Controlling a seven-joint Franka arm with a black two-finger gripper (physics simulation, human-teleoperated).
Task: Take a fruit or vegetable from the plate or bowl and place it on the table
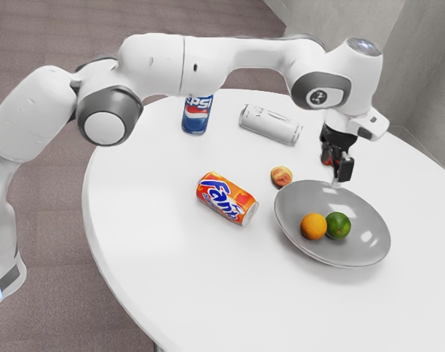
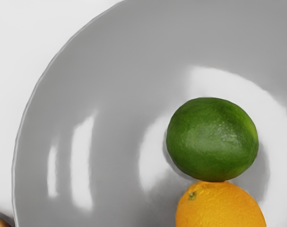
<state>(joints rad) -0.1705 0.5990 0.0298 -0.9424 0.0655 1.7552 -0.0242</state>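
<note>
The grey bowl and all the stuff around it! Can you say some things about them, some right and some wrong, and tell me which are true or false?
1. The lime is in the grey bowl. True.
2. The Fanta can is standing up. False: it is lying on its side on the table.
3. The Pepsi can is standing up. True.
4. The gripper is lifting the orange. False: the orange sits in the bowl, right beside the lime.
5. The red-and-yellow fruit is inside the bowl. False: it is on the table, just outside the bowl.
</note>
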